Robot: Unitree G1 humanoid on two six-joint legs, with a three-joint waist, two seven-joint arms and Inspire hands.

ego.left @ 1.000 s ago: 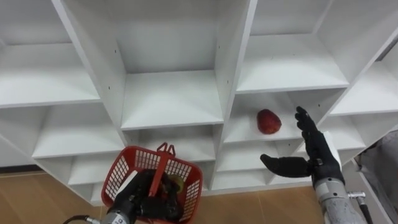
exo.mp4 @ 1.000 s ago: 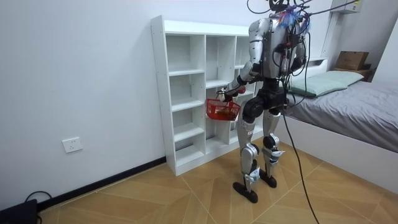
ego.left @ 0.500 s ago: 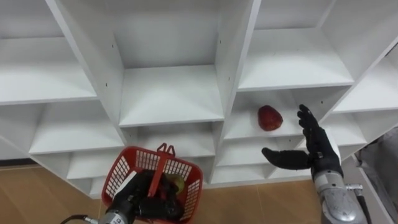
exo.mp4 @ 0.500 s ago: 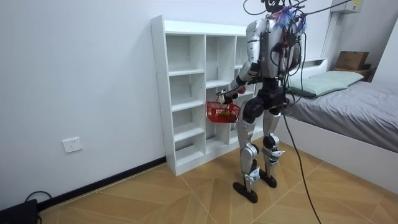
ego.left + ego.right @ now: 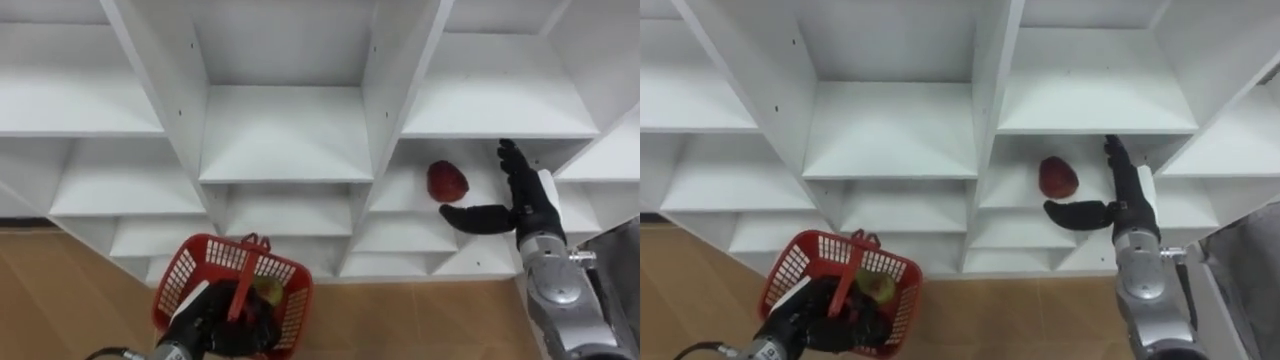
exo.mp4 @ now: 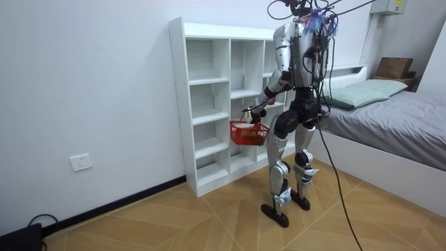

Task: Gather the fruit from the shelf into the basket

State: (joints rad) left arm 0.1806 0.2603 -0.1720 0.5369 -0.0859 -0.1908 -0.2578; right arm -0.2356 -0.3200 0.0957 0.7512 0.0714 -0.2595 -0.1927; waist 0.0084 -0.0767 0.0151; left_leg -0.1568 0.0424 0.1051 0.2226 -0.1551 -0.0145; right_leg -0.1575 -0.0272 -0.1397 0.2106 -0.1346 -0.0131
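Right robot hand (image 5: pixel 522 208) open, empty, at 3 o'clock of red fruit (image 5: pixel 447 181); thumb could nudge it deeper. Left robot hand (image 5: pixel 205 322) seemingly grips basket (image 5: pixel 172 288).

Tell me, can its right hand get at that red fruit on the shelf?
Probably yes: the open right hand is close beside the red fruit at its open-fronted compartment, nothing between them.

The light is bright and even on the white closet (image 5: pixel 285 130); soft grey shadows lie deep inside it.
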